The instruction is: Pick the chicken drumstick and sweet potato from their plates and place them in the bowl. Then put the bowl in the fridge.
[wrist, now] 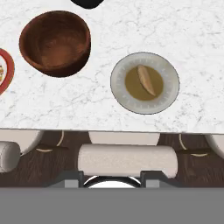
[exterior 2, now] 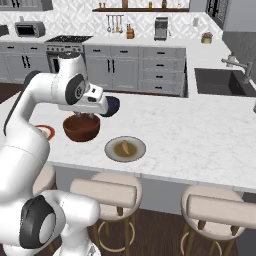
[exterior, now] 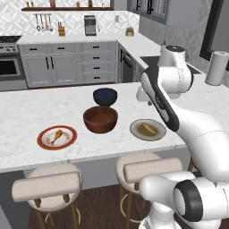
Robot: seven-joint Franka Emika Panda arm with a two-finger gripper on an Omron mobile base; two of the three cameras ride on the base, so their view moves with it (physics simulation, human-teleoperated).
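Left base view: behind arm, left side, faces forward and down over marble island counter (exterior: 27, 112); back cabinets and stove beyond.
Right base view: behind arm, right side, same heading; sink (exterior 2: 220, 82) at right.
Shared by both: wooden bowl (exterior: 100, 119), grey-green plate (exterior: 148, 129), red-rimmed plate (exterior: 57, 137), stools (exterior: 47, 185) below counter edge.
Hand view: high above counter, faces straight down; closer than base views. Bowl (wrist: 55, 42) upper left, grey-green plate (wrist: 145, 83) centre, counter edge and stool (wrist: 127, 160) at bottom.
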